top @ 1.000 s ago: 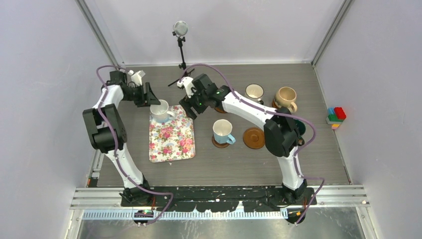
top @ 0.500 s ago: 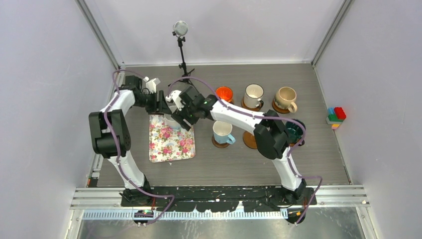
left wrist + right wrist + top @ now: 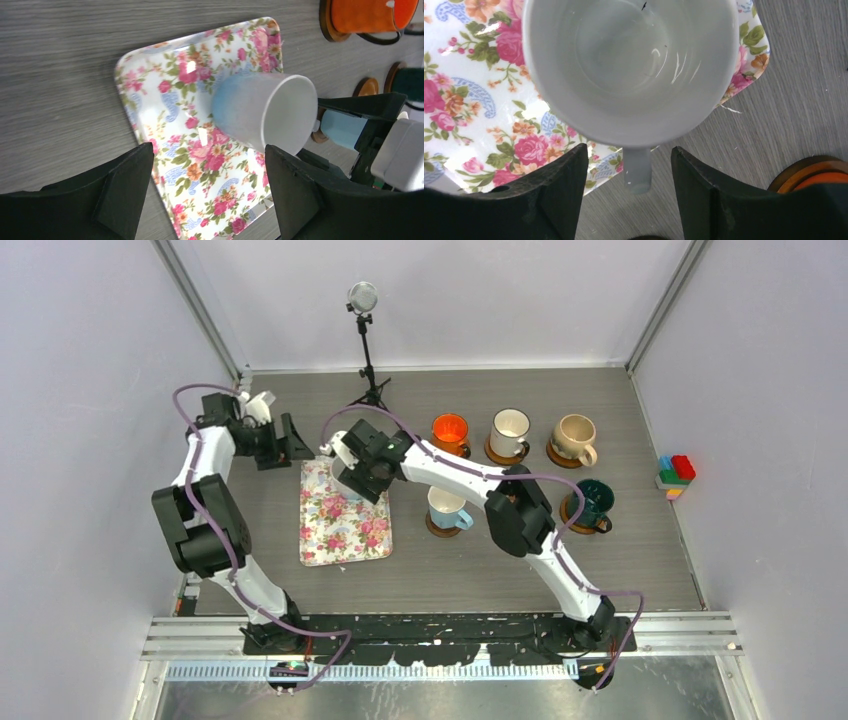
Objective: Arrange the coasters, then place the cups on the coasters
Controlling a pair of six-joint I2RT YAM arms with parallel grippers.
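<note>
Toward the left of the grey table: a rectangular floral tray. Poised over the tray's far right corner: the right claw, released, one finger on either side of the handle of the plain white cup, neither one pressed to it. That cup mouth up at that same corner. Just beyond the tray's far left corner: the left claw, released, empty, clear of the cup. Right of the tray, in a far row: orange cup, white dark-rimmed cup, beige cup. Nearer: light blue cup and dark green cup. All five seated on brown coasters.
</note>
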